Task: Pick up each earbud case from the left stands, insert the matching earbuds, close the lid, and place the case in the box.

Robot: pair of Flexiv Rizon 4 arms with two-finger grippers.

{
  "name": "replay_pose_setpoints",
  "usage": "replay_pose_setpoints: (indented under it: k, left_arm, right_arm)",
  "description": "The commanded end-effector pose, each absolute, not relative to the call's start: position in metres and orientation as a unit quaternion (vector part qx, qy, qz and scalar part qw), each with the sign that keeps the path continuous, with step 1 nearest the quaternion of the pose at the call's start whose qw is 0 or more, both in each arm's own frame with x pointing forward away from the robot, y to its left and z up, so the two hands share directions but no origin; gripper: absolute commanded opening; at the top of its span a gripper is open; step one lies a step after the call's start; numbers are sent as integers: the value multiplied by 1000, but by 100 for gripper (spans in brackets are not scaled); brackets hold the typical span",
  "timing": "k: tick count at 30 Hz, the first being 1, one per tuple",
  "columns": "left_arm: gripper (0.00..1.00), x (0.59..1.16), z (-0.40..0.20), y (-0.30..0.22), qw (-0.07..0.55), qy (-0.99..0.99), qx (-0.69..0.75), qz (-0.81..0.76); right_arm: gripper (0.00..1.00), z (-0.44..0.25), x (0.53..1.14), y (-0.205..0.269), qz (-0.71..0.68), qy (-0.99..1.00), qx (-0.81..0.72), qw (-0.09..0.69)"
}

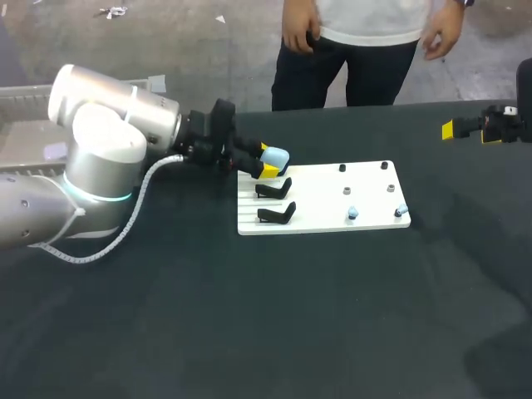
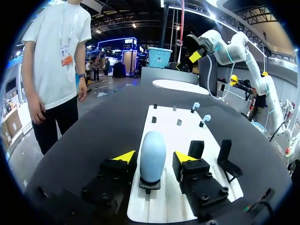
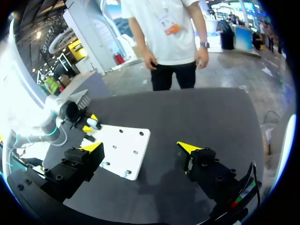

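The light blue earbud case [image 2: 153,156] sits upright on its stand [image 2: 150,185], the far one of three at the left of the white board [image 1: 370,177]. My left gripper [image 2: 154,156] straddles it with fingers apart, a sliver of gap on each side, so nothing is gripped yet. The other two stands [image 1: 274,189] [image 1: 278,214] are bare. Two pale blue earbuds [image 1: 352,214] [image 1: 401,210] stand on pegs at the board's near right edge, and the remaining pegs look empty. I judge this to be the last case, with all its steps left: lift, load both buds, shut the lid, box it. My right gripper [image 3: 140,147] hovers well off to the right, fingers spread and empty.
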State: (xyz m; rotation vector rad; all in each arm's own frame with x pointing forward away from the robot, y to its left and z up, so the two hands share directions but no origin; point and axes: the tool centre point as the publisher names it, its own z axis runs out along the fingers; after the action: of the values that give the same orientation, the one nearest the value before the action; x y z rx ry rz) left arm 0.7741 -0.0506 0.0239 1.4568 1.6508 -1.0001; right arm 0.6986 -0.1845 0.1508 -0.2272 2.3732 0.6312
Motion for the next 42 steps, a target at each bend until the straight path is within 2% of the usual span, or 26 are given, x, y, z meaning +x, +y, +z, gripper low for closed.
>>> replay_pose_setpoints:
  k: [1,7,14,16,21,22,23,42]
  left_arm:
    - [47,777,22,-51,353,636,565,-390]
    - [43,777,20,-51,353,635,564,-392]
    - [32,777,19,-51,353,635,563,-393]
    - [22,778,18,-51,353,636,563,-393]
    - [12,778,17,-51,351,635,564,-394]
    - [2,779,17,-50,351,636,564,-393]
    - [0,779,17,-50,351,636,564,-393]
    - [0,775,35,-51,364,625,571,-388]
  right_arm:
    - [100,150,699,-185,243,908,-88,331]
    - [100,150,699,-185,243,908,-88,331]
    - [100,150,699,-185,243,908,-88,331]
    - [100,150,699,-185,243,908,-88,331]
    - [100,150,699,-185,243,908,-88,331]
    - [100,150,699,-185,243,908,-88,331]
    - [100,150,699,-185,243,908,-88,331]
    - [100,150,699,-185,243,908,-88,331]
